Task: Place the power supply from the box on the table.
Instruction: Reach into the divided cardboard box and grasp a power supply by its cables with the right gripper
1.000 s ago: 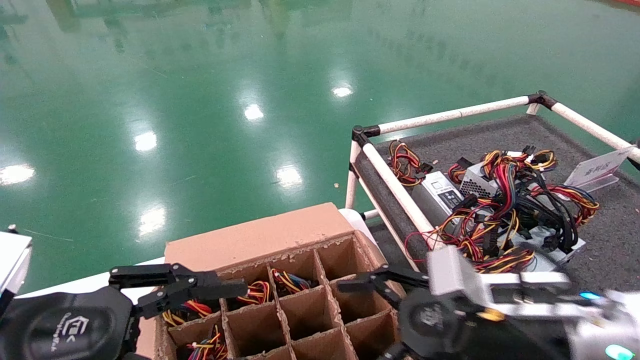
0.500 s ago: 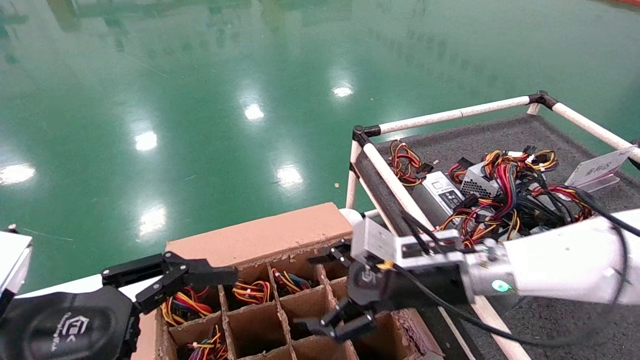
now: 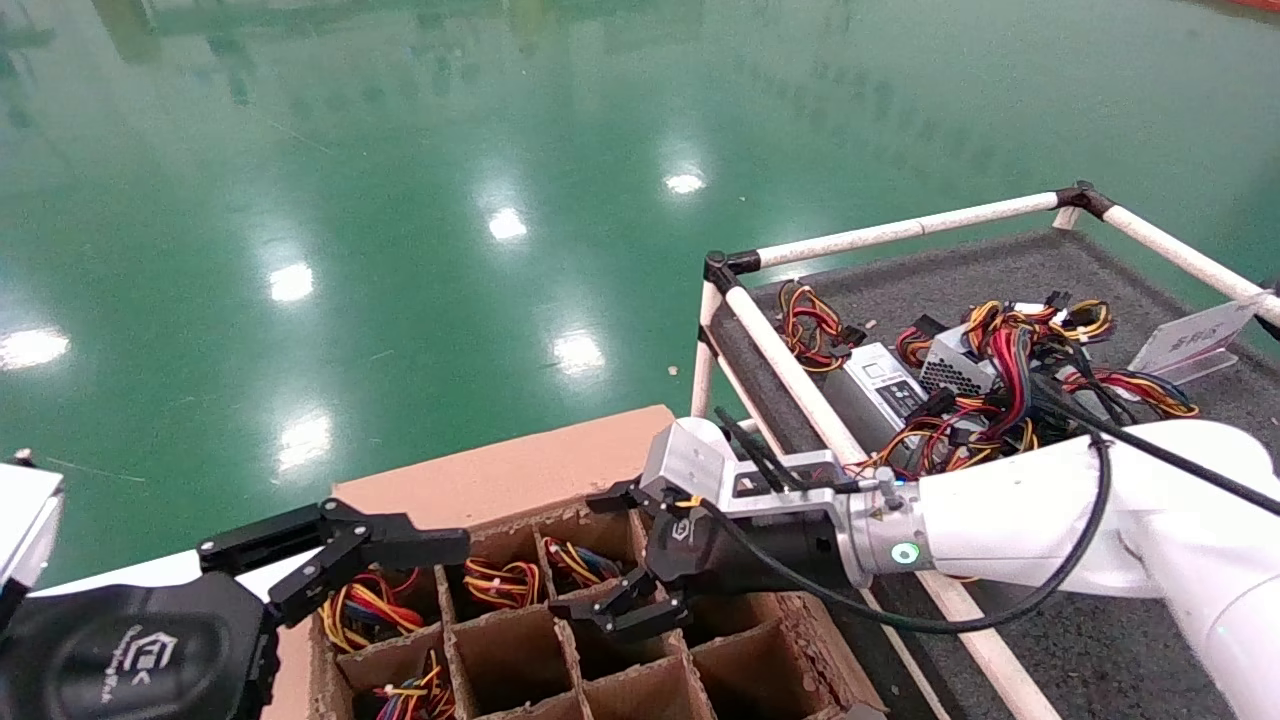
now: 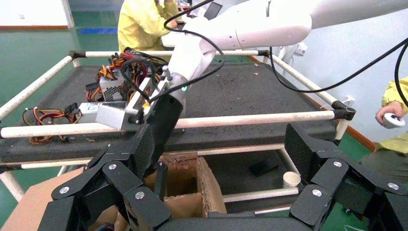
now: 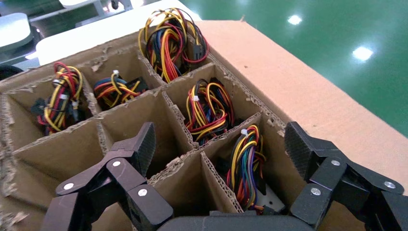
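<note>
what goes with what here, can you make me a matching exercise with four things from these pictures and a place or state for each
Things:
1. right pincer
2. left pincer
3. box
4. flat labelled unit

Places or states:
A. lying on the table beside a tangle of wires
B. open, hovering above the middle cells
C. brown cardboard, split into square cells by dividers
D. open, over the box's left cells

Pairs: 1-B, 2-D, 3-C, 4-A
</note>
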{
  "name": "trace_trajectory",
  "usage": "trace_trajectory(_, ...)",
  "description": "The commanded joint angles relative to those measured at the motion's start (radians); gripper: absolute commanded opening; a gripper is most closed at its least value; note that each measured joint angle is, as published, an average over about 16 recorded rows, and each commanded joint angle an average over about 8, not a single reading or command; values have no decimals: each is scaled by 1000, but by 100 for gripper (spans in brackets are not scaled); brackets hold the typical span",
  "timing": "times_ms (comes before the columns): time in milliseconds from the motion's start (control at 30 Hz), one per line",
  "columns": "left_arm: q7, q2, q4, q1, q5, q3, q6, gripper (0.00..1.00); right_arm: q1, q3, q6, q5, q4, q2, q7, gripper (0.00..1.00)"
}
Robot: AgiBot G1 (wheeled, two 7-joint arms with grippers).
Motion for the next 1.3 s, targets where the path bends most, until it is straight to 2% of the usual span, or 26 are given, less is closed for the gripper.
trace_trajectory(33, 0, 0, 0, 0, 0, 0, 0, 100, 4, -1, 12, -3, -32, -16, -15, 30)
trace_trajectory(333, 0, 0, 0, 0, 0, 0, 0, 100, 6, 4, 138, 0, -99, -49, -40, 28)
trace_trajectory(500, 0, 0, 0, 0, 0, 0, 0, 100, -5, 9, 167, 10, -102, -59, -41, 28)
trace_trajectory(567, 0, 0, 0, 0, 0, 0, 0, 100, -11, 11, 164, 15, -99, -61, -41, 34)
trace_trajectory(733, 0, 0, 0, 0, 0, 1, 0, 100, -28, 12, 150, 21, -94, -59, -39, 59)
trace_trajectory(833, 0, 0, 0, 0, 0, 1, 0, 100, -36, 12, 153, 23, -95, -59, -38, 66)
trace_trajectory(933, 0, 0, 0, 0, 0, 1, 0, 100, -41, 14, 167, 27, -95, -61, -36, 59)
trace_trajectory(1200, 0, 0, 0, 0, -1, 1, 0, 100, -51, 16, 197, 40, -74, -68, -25, 13)
trace_trajectory(1300, 0, 0, 0, 0, -1, 1, 0, 100, -56, 14, 203, 42, -66, -69, -19, 4)
